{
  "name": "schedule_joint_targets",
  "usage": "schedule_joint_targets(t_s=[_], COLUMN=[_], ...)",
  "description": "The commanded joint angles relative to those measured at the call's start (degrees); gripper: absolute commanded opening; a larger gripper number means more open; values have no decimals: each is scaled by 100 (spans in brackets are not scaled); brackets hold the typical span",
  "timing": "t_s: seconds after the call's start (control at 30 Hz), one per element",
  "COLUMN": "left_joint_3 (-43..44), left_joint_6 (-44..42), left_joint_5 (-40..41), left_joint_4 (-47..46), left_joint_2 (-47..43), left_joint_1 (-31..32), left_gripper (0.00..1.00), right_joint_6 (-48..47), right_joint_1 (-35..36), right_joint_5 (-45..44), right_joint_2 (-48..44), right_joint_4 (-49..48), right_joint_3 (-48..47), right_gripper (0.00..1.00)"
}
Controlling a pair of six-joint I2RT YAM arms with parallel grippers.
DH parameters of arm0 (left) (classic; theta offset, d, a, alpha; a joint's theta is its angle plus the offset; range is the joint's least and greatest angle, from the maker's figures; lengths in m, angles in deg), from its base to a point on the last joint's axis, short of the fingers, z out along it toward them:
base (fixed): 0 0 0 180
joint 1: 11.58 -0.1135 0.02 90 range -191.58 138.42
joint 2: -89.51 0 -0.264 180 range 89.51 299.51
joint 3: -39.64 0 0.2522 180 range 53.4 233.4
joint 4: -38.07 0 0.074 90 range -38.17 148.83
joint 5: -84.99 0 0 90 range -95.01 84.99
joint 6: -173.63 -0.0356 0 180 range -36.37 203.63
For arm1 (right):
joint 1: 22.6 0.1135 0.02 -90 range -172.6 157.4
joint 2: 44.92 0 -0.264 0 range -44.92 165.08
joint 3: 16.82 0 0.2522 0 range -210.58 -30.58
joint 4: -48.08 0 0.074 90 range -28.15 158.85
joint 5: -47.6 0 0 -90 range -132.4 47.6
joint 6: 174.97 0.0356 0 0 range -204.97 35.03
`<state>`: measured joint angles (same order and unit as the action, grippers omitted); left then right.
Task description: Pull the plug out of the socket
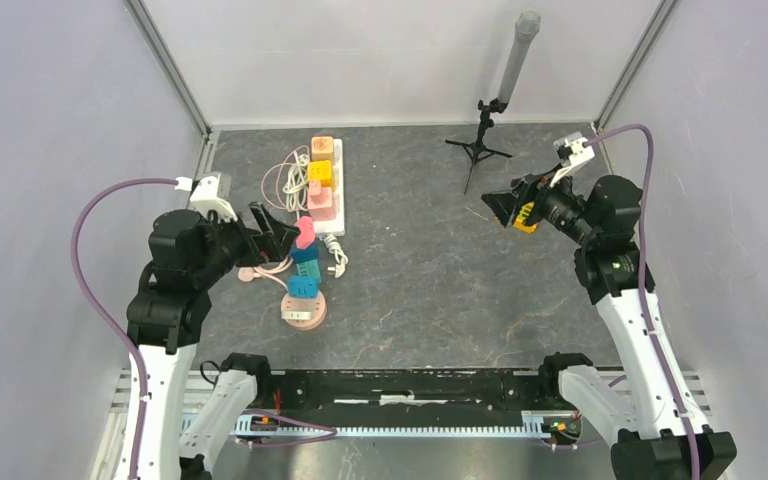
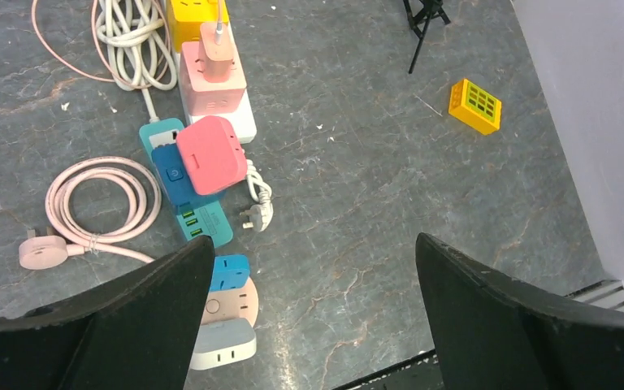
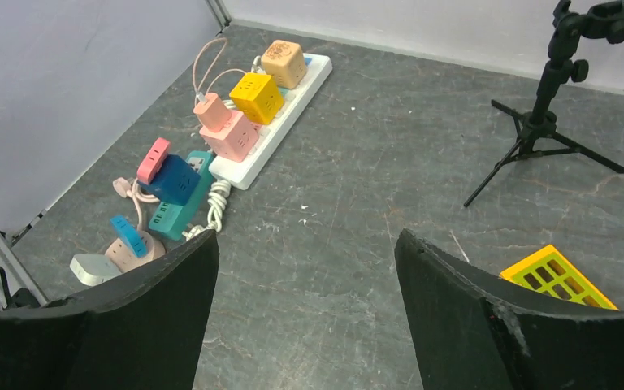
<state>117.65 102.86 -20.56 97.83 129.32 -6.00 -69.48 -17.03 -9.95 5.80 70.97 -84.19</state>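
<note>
A white power strip (image 1: 338, 165) lies at the back left, carrying a tan, a yellow and a pink cube adapter (image 2: 211, 85); a pink plug (image 2: 218, 49) sits in the pink cube. Below it a teal strip (image 2: 203, 223) holds a blue adapter (image 2: 171, 171) with a red-pink one (image 2: 210, 154) on top. Nearer still, a round pink socket (image 2: 231, 305) bears a blue plug (image 2: 229, 272) and a grey-white adapter (image 2: 223, 345). My left gripper (image 1: 278, 225) hovers open just left of the teal strip, holding nothing. My right gripper (image 1: 500, 205) hangs open and empty far to the right.
A yellow block (image 1: 526, 217) lies under the right gripper. A microphone on a black tripod (image 1: 490, 120) stands at the back. A coiled pink cable (image 2: 101, 207) and a loose white plug (image 2: 256, 215) lie beside the teal strip. Walls enclose three sides.
</note>
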Motion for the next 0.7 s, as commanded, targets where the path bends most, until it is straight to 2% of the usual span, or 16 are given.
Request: schedule_joint_targets(t_s=[0.0, 0.67], left_joint_3=[35, 56], left_joint_6=[217, 152], left_joint_5=[100, 368], left_joint_4=[-123, 28], left_joint_2=[-230, -204], left_joint_1=[-22, -22], left_gripper=[100, 100], right_joint_6=[17, 259], right_joint_1=[-11, 96], right_joint_5=[-115, -268], right_joint_2=[-78, 104], right_joint_4=[-306, -520], right_joint_3=[68, 417], right_gripper=[84, 85])
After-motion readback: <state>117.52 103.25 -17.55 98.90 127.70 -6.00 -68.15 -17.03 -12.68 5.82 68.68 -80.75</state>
